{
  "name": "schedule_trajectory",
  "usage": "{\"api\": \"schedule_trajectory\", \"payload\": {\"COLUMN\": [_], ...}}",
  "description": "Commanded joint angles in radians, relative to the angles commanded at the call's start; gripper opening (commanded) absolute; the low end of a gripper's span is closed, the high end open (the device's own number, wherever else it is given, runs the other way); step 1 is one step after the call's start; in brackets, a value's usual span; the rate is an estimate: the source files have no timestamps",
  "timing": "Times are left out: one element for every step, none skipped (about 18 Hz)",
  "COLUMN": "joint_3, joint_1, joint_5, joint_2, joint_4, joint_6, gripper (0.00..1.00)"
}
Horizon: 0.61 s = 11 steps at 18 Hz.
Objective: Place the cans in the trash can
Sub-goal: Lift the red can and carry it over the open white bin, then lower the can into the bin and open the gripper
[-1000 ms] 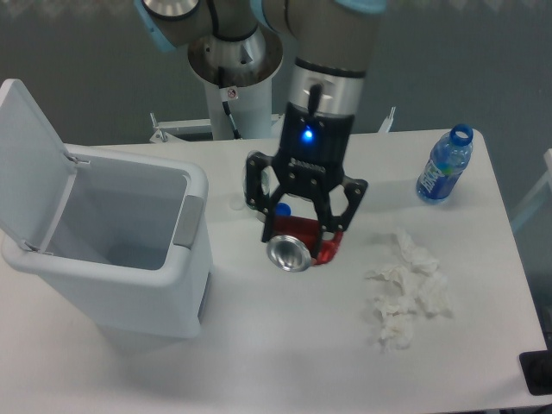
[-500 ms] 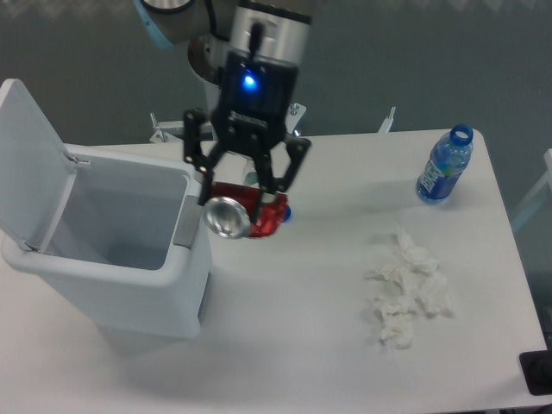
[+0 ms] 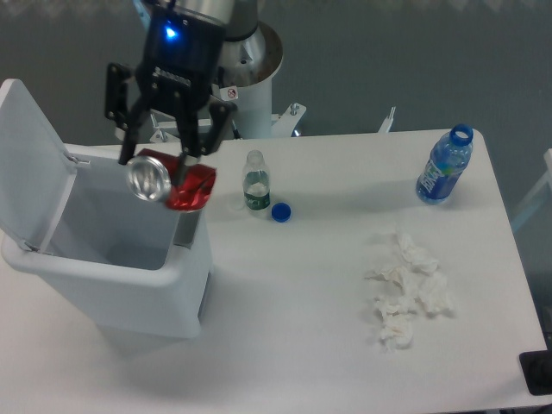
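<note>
Right, my claw is clamped on the red can over the bin rim, so I'd shift further over the opening before letting go.

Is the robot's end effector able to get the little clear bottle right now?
Probably not yet. The end effector is shut on the red can, held over the open trash can. The clear bottle stands uncapped on the table with a blue cap beside it, but once the can drops, the way looks free.
</note>
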Motion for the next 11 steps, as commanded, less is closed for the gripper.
{"api": "schedule_trajectory", "payload": {"joint_3": [-0.005, -0.008, -0.011, -0.012, -0.021, -0.023, -0.023, -0.023, -0.025, -0.026, -0.029], "joint_1": [-0.008, -0.014, -0.015, -0.017, -0.023, -0.029, -0.037, -0.043, -0.045, -0.046, -0.046], "joint_5": [0.0, 0.0, 0.0, 0.0, 0.0, 0.0, 0.0, 0.0, 0.002, 0.002, 0.002], "joint_2": [0.0, -0.003, -0.005, -0.005, -0.002, 0.0, 0.002, 0.002, 0.003, 0.003, 0.006], "joint_4": [0.0, 0.0, 0.0, -0.002, 0.0, -0.002, -0.002, -0.002, -0.003, -0.003, -0.003], "joint_6": [0.0, 0.0, 0.0, -0.002, -0.002, 0.0, -0.002, -0.002, -0.002, -0.002, -0.002], "gripper": [0.68, 0.68, 0.68, 0.68, 0.68, 0.68, 0.68, 0.68, 0.68, 0.68, 0.68]}}
